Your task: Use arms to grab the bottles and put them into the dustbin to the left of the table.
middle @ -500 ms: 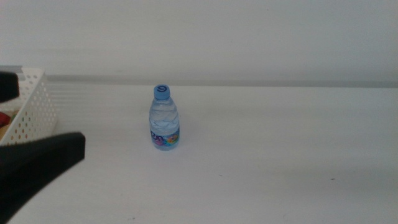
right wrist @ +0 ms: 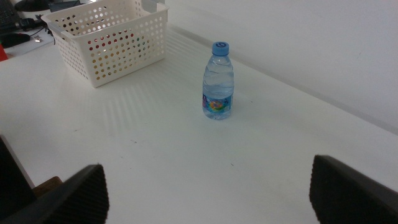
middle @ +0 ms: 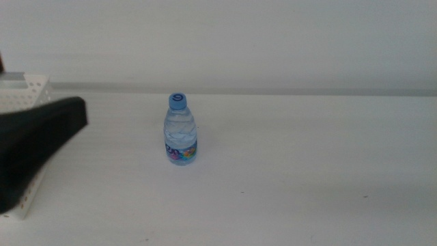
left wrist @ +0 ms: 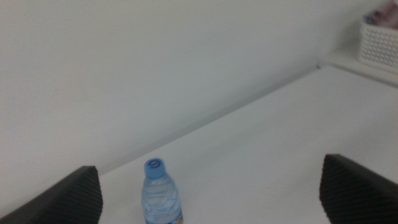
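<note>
So the little blue-capped water bottle [middle: 181,131] is standing upright on the white table [middle: 307,171], nothing touching it. The white perforated dustbin [middle: 26,92] sits well off to the bottle's left at the table's edge, mostly hidden in the middle view behind a dark jaw of the left gripper [left wrist: 211,199]. That gripper is spread wide and holds nothing, with the bottle between its jaws but further out. The right gripper [right wrist: 208,199] also gapes empty, well back from the bottle.
</note>
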`<action>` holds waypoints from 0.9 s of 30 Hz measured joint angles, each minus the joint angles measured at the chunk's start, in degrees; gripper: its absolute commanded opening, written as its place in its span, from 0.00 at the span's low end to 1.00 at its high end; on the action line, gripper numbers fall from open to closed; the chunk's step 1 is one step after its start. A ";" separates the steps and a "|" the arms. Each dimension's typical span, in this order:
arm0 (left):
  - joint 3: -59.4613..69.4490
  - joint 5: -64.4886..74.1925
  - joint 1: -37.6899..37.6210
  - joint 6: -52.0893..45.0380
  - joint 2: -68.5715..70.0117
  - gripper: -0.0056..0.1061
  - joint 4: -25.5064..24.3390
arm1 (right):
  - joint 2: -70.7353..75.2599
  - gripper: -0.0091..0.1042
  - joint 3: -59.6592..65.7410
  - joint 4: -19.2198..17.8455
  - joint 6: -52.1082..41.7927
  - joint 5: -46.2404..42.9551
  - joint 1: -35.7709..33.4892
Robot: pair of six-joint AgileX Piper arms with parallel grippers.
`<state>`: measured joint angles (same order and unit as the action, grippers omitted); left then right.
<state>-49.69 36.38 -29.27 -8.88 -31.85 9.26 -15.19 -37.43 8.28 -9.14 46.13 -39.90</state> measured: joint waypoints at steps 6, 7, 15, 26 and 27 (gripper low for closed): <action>22.36 -28.01 0.00 6.50 -0.85 0.89 -8.46 | 0.00 0.84 0.00 0.00 0.00 0.00 0.00; 27.07 -34.65 0.00 6.85 -1.93 0.89 -8.49 | 0.00 0.84 0.00 0.00 0.00 0.00 0.00; 44.75 -61.70 0.00 7.21 -10.49 0.89 -2.25 | 0.00 0.84 0.00 0.00 0.00 0.00 0.00; 45.15 -68.78 0.00 5.79 -24.24 0.89 3.57 | 0.00 0.84 0.00 0.00 0.00 0.00 0.00; 45.15 -71.13 0.00 5.79 -26.64 0.89 3.73 | 0.00 0.84 0.00 0.00 0.00 0.00 0.00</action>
<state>-4.53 -34.76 -29.27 -3.09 -58.49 13.00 -15.19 -37.43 8.28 -9.14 46.13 -39.90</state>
